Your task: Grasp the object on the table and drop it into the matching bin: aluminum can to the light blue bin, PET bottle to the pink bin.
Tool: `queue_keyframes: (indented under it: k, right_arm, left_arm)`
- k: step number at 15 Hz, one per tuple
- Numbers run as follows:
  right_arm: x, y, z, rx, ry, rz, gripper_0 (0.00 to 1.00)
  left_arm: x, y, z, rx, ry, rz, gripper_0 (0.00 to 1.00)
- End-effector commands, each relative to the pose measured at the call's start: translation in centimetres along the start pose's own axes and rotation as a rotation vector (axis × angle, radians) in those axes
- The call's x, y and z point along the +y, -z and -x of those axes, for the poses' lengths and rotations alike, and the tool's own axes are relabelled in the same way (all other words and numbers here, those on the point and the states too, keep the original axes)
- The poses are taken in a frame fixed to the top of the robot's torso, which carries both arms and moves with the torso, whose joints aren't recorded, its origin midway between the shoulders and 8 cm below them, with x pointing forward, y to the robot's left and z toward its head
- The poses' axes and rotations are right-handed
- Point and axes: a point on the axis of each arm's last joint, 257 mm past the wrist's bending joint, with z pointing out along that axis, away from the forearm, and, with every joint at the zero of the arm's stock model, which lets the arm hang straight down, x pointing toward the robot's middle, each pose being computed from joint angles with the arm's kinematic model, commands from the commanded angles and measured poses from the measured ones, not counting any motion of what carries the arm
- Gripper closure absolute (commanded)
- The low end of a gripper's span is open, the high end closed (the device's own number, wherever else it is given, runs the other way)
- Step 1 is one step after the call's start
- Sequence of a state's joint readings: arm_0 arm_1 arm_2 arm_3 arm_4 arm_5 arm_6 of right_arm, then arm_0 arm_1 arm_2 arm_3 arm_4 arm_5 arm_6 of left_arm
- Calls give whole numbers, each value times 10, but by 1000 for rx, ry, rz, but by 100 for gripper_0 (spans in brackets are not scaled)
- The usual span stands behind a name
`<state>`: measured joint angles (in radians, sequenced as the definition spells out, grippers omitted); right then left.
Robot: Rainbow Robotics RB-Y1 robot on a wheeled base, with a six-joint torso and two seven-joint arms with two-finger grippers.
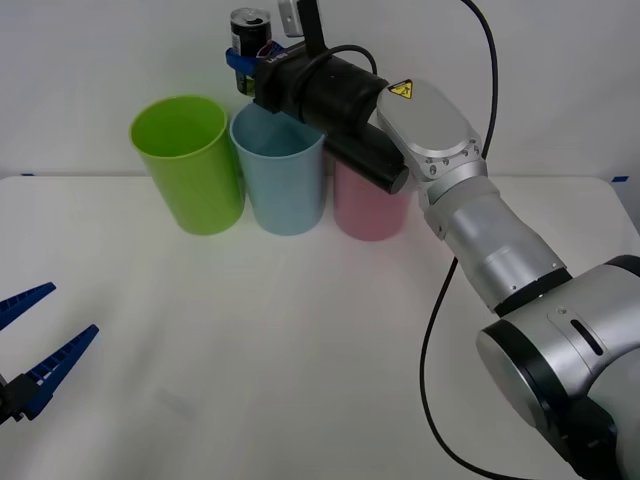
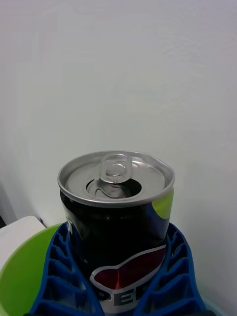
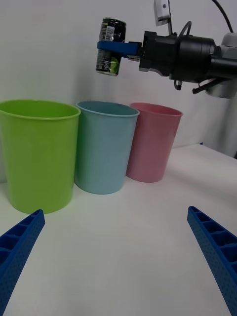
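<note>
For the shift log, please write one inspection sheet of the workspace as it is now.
Surface: white table, bare in front of the cups.
Job's things: aluminum can held upright in the air, above the light blue bin; pink bin beside it.
Clutter: lime green cup, left of the blue bin.
Grippers: right gripper shut on the can; left gripper open, well above the table's left side.
Cables: black cable along the right arm.
Surroundings: plain white wall.

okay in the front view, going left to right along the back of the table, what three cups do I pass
Lime green cup → light blue bin → pink bin. The right gripper holds the aluminum can above them; the left gripper waits open well above the table's left.
</note>
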<state>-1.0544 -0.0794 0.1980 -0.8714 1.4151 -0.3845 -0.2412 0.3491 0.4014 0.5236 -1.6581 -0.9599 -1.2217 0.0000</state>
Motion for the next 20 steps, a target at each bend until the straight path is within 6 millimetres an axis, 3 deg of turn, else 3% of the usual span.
queue_keyframes:
  k: [1, 5, 6, 7, 8, 15, 20]
  right_arm:
    - [0, -1, -3, 5, 5, -4, 100]
    - [-5, 1, -2, 4, 32, -14, 100]
    - [-7, 1, -1, 3, 44, -17, 81]
    - [-10, 2, -1, 5, 56, -22, 20]
    - [-12, 3, -1, 6, 64, -24, 0]
    - [-9, 11, -12, 18, 45, 9, 0]
    - [3, 47, -21, -9, 59, 63, 0]
  left_arm:
    - [0, 0, 0, 0, 0, 0, 0]
    - [0, 0, 0, 0, 0, 0, 0]
    - [0, 0, 0, 0, 0, 0, 0]
    - [0, 0, 0, 0, 0, 0, 0]
    - [0, 0, 0, 0, 0, 0, 0]
    - [0, 0, 0, 0, 0, 0, 0]
    - [0, 0, 0, 0, 0, 0, 0]
